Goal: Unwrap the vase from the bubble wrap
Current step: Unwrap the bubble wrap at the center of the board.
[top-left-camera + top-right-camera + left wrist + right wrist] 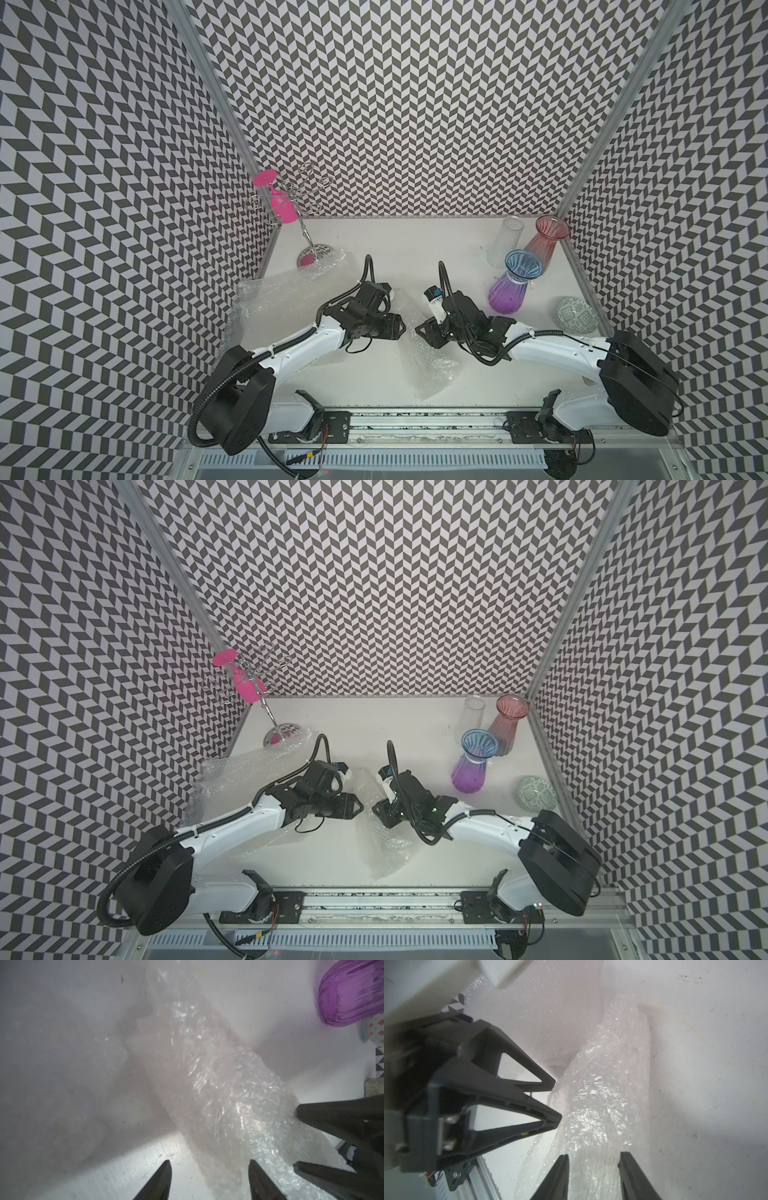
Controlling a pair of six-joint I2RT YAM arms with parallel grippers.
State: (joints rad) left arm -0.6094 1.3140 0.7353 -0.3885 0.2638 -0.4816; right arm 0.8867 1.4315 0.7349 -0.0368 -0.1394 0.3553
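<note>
A long bundle of bubble wrap [432, 361] lies on the white table [395, 249] between my two arms, running from mid-table toward the front edge. The vase is hidden inside it; only a faint pink tint shows through the bubble wrap [218, 1084]. In the right wrist view my right gripper [593, 1156] is still partly open around the bubble wrap [602, 1095], one finger on each side of it. My left gripper [210, 1165] stands open. One of its fingers is at the bundle's edge and bare table shows between its fingers. Its tips face the bundle's side in the right wrist view, left gripper [557, 1101].
Loose bubble wrap sheets [282, 295] are piled at the left. At the right stand a purple-and-blue vase [509, 291], a pink vase [544, 245], a clear glass [505, 241] and a patterned bowl [577, 313]. A wire rack holding a pink goblet [282, 203] stands at the back left.
</note>
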